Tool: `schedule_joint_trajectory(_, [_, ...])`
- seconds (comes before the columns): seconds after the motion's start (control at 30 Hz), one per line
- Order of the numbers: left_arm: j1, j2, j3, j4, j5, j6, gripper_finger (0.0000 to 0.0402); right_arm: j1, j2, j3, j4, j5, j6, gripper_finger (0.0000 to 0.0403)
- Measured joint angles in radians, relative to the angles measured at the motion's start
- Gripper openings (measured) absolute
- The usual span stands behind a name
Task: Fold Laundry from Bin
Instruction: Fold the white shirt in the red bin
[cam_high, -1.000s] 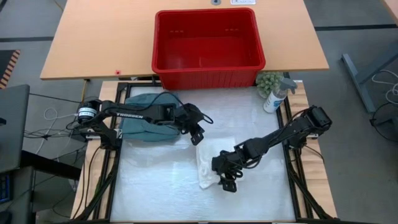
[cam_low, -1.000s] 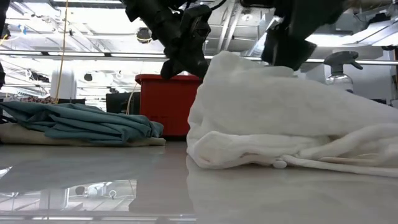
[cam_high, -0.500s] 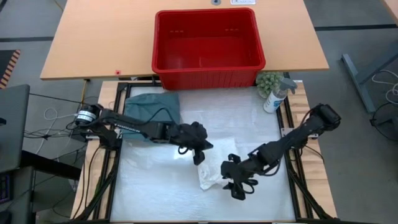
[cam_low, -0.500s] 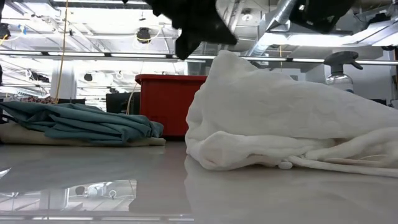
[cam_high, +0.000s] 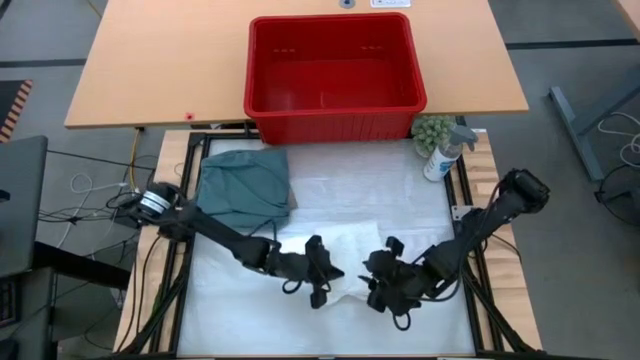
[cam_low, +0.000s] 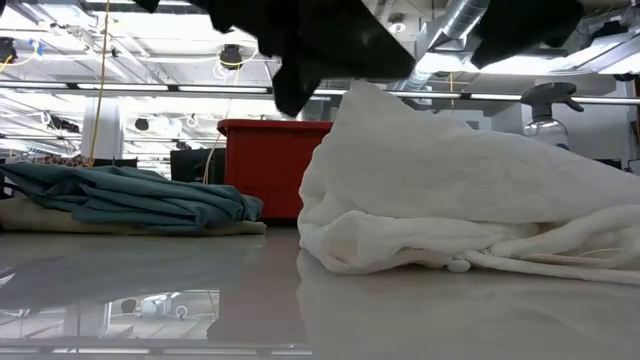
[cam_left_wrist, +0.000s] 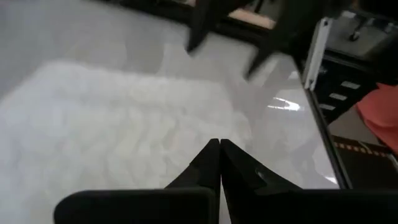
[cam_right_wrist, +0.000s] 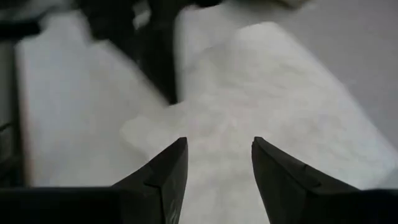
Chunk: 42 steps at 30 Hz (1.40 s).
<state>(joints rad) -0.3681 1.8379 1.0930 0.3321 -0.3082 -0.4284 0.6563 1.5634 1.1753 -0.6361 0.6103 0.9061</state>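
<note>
The white garment (cam_high: 345, 252) lies crumpled in a low heap on the white table, near its middle (cam_low: 450, 200). My left gripper (cam_high: 322, 282) hovers shut just over the heap's left side (cam_left_wrist: 112, 124). My right gripper (cam_high: 385, 285) hangs open over its right side (cam_right_wrist: 273, 81), slanting down, with its fingers apart above the cloth and no touch that I can see. The teal garment (cam_high: 245, 185) lies folded at the far left on top of a beige one (cam_low: 40, 215). The red bin (cam_high: 335, 75) stands behind the table.
A spray bottle (cam_high: 445, 155) and a small green plant (cam_high: 432, 130) stand at the far right corner. Black frame rails (cam_high: 470, 280) run along the table's left and right sides. Bare table surface lies toward the near edge (cam_high: 300, 330).
My left gripper has swung from beside the teal garment toward the near edge, ending at the white garment's left side, staying shut. My right gripper has risen a little and turned about its wrist. The white garment keeps its place.
</note>
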Motion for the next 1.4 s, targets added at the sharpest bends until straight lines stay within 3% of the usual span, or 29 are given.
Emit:
schedule_joint_trajectory(0.13, [-0.016,0.058,0.002,-0.009,-0.018,-0.081,0.0,0.013,0.014,-0.056,0.034,0.141,0.136,0.0192])
schedule_joint_trajectory(0.27, [-0.041,0.096,0.0,-0.018,0.009,-0.156,0.0,0.026,0.053,-0.1,0.081,0.196,0.202,0.018])
schedule_joint_trajectory(0.63, [-0.132,0.095,0.002,-0.273,-0.026,-0.259,0.0,0.063,0.246,-0.115,0.238,0.151,0.163,0.016])
schedule_joint_trajectory(0.97, [-0.119,0.084,0.001,-0.233,-0.017,-0.235,0.0,0.062,0.349,-0.111,0.262,0.099,0.17,0.016])
schedule_joint_trajectory(1.13, [-0.125,-0.027,0.005,-0.229,-0.021,-0.188,0.0,0.061,0.336,-0.112,0.248,0.088,0.161,0.016])
schedule_joint_trajectory(1.23, [-0.125,-0.117,0.007,-0.255,-0.113,-0.153,0.0,0.061,0.336,-0.113,0.257,0.082,0.16,0.016])
schedule_joint_trajectory(1.4, [-0.114,-0.152,-0.021,-0.206,-0.374,-0.106,0.0,0.061,0.337,-0.113,0.263,0.08,0.16,0.016])
